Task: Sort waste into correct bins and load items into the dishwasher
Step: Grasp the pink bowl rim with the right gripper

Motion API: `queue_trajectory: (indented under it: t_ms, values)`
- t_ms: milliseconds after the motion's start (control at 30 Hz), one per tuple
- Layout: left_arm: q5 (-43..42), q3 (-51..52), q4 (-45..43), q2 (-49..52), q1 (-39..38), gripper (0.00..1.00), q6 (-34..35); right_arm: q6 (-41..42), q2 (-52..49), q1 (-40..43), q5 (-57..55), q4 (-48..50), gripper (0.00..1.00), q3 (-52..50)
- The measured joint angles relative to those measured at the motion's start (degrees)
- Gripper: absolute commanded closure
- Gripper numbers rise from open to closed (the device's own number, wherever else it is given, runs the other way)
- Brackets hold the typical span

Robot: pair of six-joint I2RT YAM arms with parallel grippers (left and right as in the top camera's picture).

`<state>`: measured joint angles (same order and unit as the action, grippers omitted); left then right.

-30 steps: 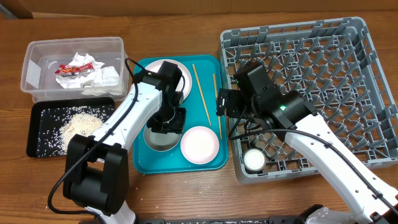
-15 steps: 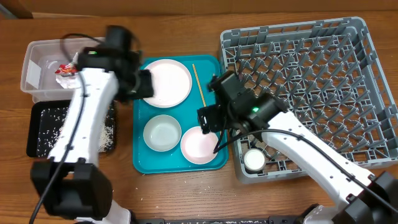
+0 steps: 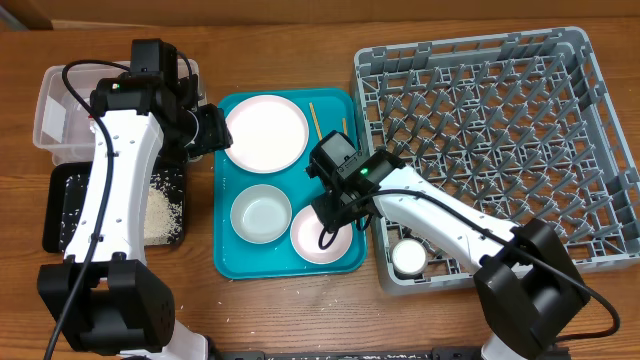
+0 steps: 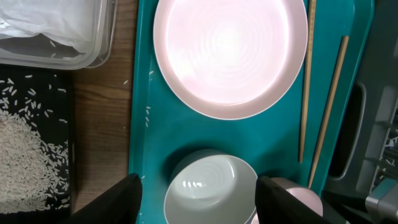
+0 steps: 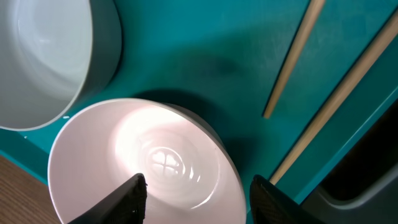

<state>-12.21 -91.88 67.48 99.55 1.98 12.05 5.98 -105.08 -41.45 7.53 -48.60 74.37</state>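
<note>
The whitish-pink plate (image 3: 266,132) (image 4: 230,56), a grey-green bowl (image 3: 260,213) (image 4: 211,190) and a pinkish-white bowl (image 3: 320,233) (image 5: 143,165) sit on the teal tray (image 3: 228,262). Two chopsticks (image 4: 306,81) (image 5: 292,59) lie along the tray's right side. My left gripper (image 3: 218,132) (image 4: 199,202) is open and empty, raised by the plate's left edge. My right gripper (image 3: 335,215) (image 5: 199,202) is open, its fingers either side of the pinkish-white bowl's rim. The white cup (image 3: 408,258) stands in the grey dish rack (image 3: 480,150). White wrappers (image 4: 43,25) lie in the clear tub (image 3: 60,110).
The black tray (image 3: 70,210) with loose rice (image 3: 160,212) lies in front of the clear tub, partly under my left arm. The rack's left wall stands close beside the teal tray's right edge.
My left arm lifted off the grey-green bowl and swung back left beside the plate. My right arm moved left from the rack to over the pinkish-white bowl.
</note>
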Motion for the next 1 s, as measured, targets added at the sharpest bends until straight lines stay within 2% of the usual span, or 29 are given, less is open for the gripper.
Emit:
queue_trajectory:
  t_ms: [333,367,433,667,733,767,833,1000]
  values:
    - [-0.02,0.0,0.0,0.0,0.0,0.26,0.0,-1.51,0.0,0.0,-0.31,0.63,0.52,-1.75]
    - [-0.02,0.0,0.0,0.0,0.0,0.26,0.0,-1.53,0.0,0.0,-0.37,0.57,0.56,-1.75]
    - [-0.02,0.0,0.0,0.0,0.0,0.24,0.0,-1.66,-0.26,0.0,-0.52,0.52,0.78,-1.77]
    - [-0.02,0.0,0.0,0.0,0.0,0.23,0.0,-1.62,-0.59,0.02,-0.7,-0.07,0.89,-1.79]
    - [-0.02,0.0,0.0,0.0,0.0,0.22,0.0,-1.66,-0.59,0.02,-0.72,-0.26,0.87,-1.79]
    - [-0.02,0.0,0.0,0.0,0.0,0.21,0.0,-1.64,-0.59,0.0,-0.72,-0.5,0.75,-1.79]
    - [-0.02,0.0,0.0,0.0,0.0,0.2,0.0,-1.95,-0.59,0.02,-0.74,-0.83,0.64,-1.79]
    - [-0.02,0.0,-0.07,0.0,0.0,0.19,0.0,-1.9,-0.59,0.02,-0.72,-2.05,0.58,-1.79]
